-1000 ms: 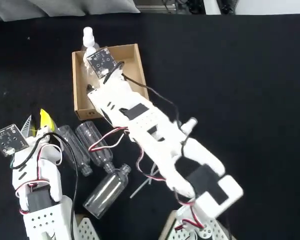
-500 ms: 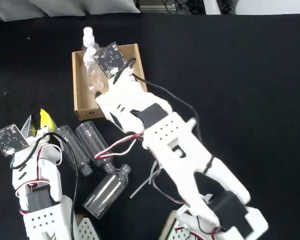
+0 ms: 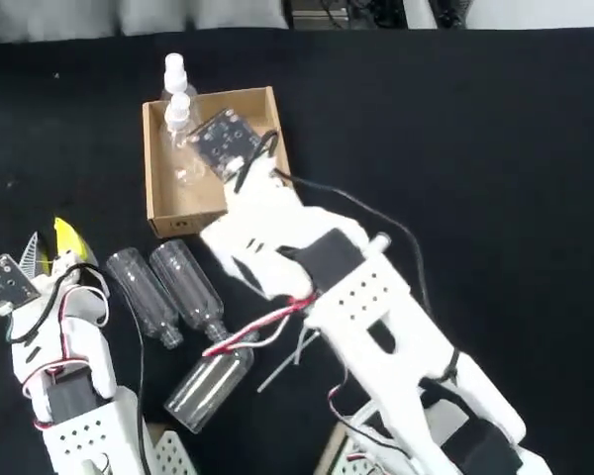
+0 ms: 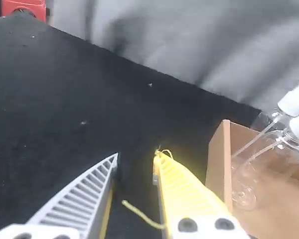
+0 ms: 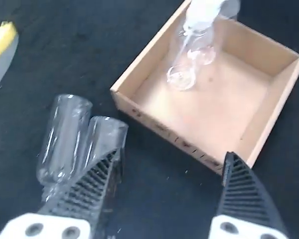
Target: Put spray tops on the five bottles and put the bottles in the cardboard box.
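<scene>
— Five bottles. Two spray-topped bottles [image 3: 183,129] stand upright at a far corner of the cardboard box [image 3: 178,224]. The nearer one is inside; I cannot tell for the other. Three lie topless on the black table [image 3: 475,148].

— Pointing which way?

— The paired bottles [image 3: 188,287] lie parallel, necks toward the arms. The third bottle [image 3: 206,381] slants across near those necks.

— Any writing?

— Dark marks on the box's outer wall, too blurred to read.

— Grippers?

— Both parted and empty: right gripper [image 5: 172,155] above the box's near wall, left gripper [image 4: 135,157] over the table beside the pair.

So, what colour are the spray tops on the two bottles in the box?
White. The spray tops show best in the high view.
</scene>
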{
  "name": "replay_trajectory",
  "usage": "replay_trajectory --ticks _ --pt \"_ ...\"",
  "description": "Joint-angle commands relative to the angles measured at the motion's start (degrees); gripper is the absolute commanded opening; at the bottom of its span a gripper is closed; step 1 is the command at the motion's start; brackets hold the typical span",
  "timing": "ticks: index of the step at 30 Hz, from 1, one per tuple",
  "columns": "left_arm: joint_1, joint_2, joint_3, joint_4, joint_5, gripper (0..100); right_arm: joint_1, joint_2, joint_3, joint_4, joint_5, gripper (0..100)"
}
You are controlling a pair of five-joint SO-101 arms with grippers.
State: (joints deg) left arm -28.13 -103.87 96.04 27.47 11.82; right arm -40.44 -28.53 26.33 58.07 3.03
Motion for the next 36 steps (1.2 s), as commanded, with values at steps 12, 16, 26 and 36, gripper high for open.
replay_trajectory --ticks 12,16,26,36 --pt "-2.9 -0.6 1.4 -1.7 -0.1 11 -8.0 -2.9 1.6 1.7 0.0 26.6" --pt "-2.9 -0.6 1.4 -1.7 -0.1 11 -9.7 -2.8 1.7 2.0 -0.1 26.8" --pt "-3.0 -0.6 1.4 -1.7 -0.1 11 -13.3 -2.8 8.6 -6.6 -0.1 26.9" --pt "-3.0 -0.6 1.4 -1.8 -0.1 11 -14.4 -2.8 13.0 -13.4 -0.2 27.0"
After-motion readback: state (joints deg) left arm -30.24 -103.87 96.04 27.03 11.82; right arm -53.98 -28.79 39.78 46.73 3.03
